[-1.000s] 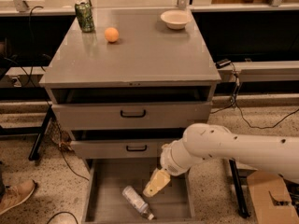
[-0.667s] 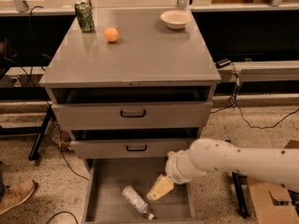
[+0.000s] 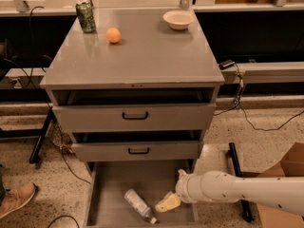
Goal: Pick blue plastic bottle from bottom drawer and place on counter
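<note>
The blue plastic bottle (image 3: 139, 205) lies on its side on the floor of the open bottom drawer (image 3: 110, 189), cap toward the front right. My gripper (image 3: 167, 203), with pale yellow fingers, hangs low inside the drawer just right of the bottle, close to its cap end. The white arm (image 3: 237, 190) reaches in from the right. The counter (image 3: 142, 56) is the grey top of the cabinet above.
On the counter stand a green soda can (image 3: 86, 16), an orange ball (image 3: 113, 35) and a white bowl (image 3: 178, 19). Two upper drawers (image 3: 135, 116) are slightly open. A cardboard box (image 3: 285, 175) sits right; a shoe (image 3: 15, 199) shows left.
The arm has dropped lower and moved down toward the front of the drawer, bringing the gripper down next to the bottle. The bottle has not moved.
</note>
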### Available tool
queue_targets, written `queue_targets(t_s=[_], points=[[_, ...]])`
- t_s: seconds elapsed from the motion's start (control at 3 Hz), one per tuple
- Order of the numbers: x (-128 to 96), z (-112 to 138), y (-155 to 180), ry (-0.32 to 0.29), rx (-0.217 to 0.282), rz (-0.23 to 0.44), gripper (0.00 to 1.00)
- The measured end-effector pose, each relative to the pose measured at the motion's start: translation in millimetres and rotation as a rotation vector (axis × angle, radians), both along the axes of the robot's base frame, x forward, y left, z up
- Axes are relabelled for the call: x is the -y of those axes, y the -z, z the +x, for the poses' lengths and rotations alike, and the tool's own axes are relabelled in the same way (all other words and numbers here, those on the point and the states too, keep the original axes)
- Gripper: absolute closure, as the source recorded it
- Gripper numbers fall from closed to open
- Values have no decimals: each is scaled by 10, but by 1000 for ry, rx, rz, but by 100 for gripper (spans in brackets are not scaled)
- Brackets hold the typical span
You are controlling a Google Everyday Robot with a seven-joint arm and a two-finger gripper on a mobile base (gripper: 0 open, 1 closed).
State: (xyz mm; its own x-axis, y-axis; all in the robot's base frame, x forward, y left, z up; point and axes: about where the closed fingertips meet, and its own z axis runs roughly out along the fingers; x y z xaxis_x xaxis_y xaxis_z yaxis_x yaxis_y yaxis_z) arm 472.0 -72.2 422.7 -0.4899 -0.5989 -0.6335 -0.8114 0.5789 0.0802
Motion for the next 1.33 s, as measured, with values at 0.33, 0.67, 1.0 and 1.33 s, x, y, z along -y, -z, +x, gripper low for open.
queue_targets(t_s=[0.33, 0.67, 1.0, 1.33], points=[[-185, 107, 516, 14, -24, 69, 0], [-254, 39, 723, 21, -57, 91, 0], [-254, 41, 718, 21, -56, 91, 0], [-365, 111, 975, 36, -37, 123, 0]])
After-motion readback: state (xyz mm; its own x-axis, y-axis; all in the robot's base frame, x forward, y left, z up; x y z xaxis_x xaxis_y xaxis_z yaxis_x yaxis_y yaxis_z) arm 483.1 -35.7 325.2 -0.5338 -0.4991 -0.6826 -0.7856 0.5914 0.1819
